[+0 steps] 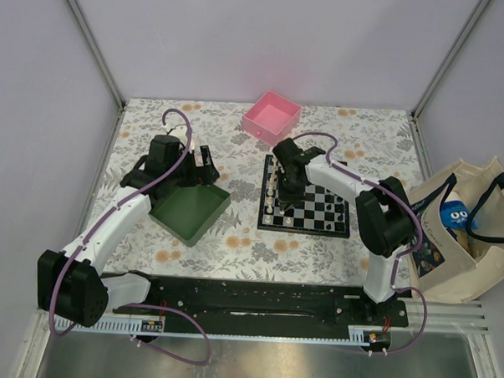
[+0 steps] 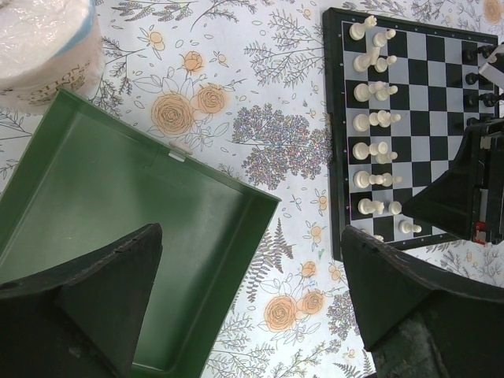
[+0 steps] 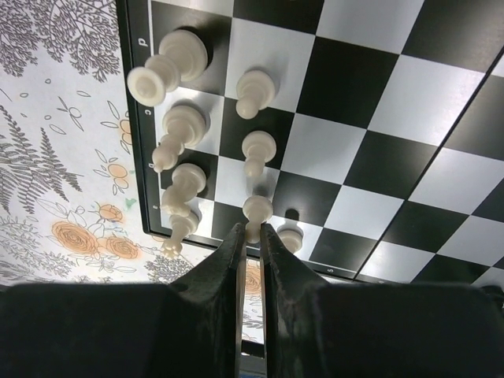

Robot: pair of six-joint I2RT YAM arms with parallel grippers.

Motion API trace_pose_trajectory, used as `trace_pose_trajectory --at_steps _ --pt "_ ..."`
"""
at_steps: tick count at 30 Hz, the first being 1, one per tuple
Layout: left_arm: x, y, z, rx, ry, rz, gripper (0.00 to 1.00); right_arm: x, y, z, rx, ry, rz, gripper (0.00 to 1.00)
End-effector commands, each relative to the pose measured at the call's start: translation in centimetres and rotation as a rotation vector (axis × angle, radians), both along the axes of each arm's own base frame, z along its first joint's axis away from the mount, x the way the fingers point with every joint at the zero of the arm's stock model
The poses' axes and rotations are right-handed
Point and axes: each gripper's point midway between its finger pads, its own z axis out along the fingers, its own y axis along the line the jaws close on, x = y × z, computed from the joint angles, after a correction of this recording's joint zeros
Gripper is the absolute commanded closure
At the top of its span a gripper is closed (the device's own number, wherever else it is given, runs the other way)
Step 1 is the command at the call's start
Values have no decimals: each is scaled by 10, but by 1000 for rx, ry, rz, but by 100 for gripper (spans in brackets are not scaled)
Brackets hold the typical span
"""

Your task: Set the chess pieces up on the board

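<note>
Cream-coloured and upright, the pawn sits in the second row in from the board's left edge, close to a corner, right at the right hand's tips. That hand is pinched nearly closed, and I think it's nipping the pawn, though the fingers hide the contact. The left hand is spread wide over the green tray, holding nothing, well apart from the board.

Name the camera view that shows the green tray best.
Top external: the green tray appears nearly whole. Left wrist shows the tray closer, but cropped and partly behind the left hand's fingers. Right wrist misses it.
</note>
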Motion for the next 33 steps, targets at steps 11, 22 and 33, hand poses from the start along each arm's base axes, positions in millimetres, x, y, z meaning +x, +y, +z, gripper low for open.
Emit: trace_pose_trajectory --at_steps 11,22,33 --pt "5 -3 14 -24 -59 -1 1 9 19 5 39 -17 28 85" --pt "5 -2 16 -24 -62 -2 1 12 21 5 39 -19 42 80" --pt "3 0 21 -15 -77 2 1 8 16 7 29 -22 44 69"
